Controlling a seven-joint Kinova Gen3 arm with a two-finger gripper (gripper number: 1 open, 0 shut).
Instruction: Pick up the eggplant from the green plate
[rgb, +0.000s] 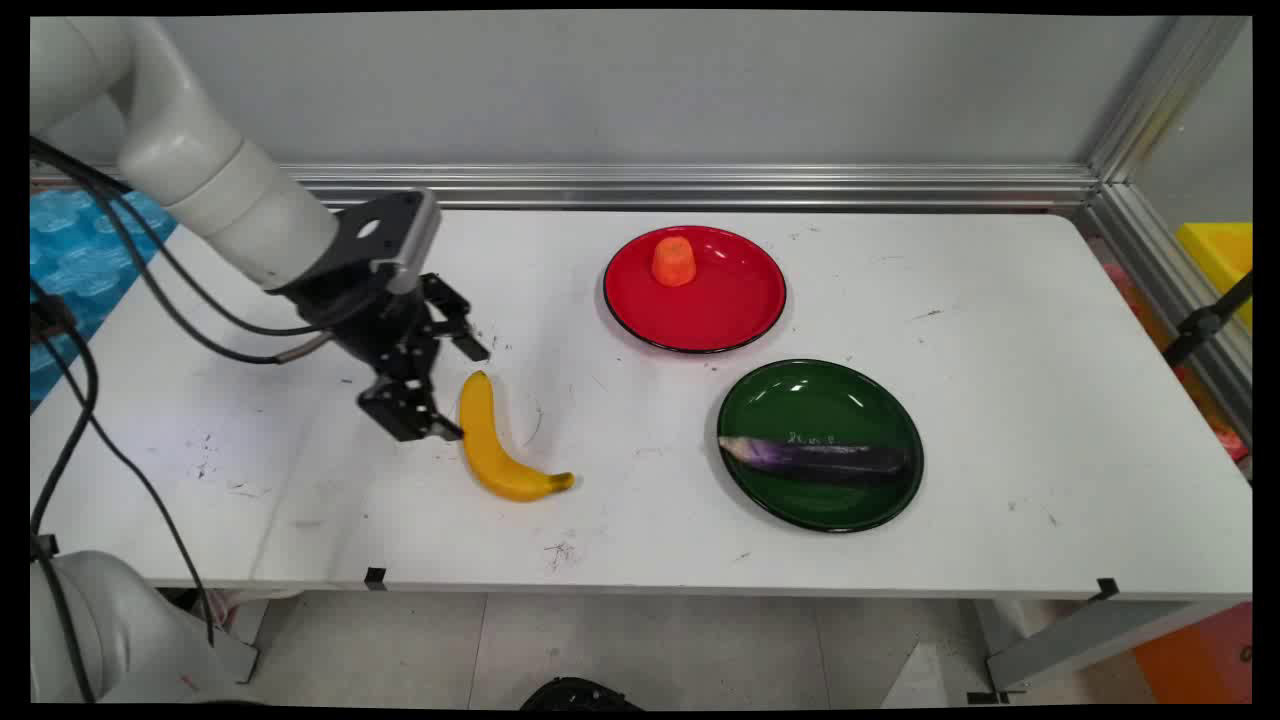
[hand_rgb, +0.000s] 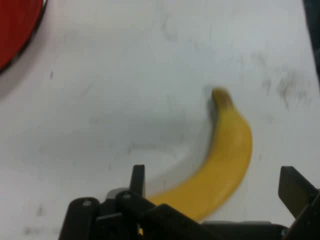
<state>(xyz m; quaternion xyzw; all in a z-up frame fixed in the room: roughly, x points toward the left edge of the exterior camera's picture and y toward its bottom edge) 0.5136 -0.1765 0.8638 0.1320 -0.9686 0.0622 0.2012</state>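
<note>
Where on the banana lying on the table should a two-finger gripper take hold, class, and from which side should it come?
Probably the thick middle of the banana, from straight above, fingers across its narrow width. It lies flat on the white table with clear space on both long sides, and the ends taper. The gripper is open beside its upper end.

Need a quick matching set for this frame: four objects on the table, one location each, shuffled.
Things:
1. banana
2. orange cup-shaped piece
3. eggplant
4. end effector

Places:
A. lying on the green plate
B. beside the banana's upper end, fingers open
C. upright at the far side of the red plate
D. lying bare on the white table, left of both plates

Pairs: 1-D, 2-C, 3-A, 4-B
</note>
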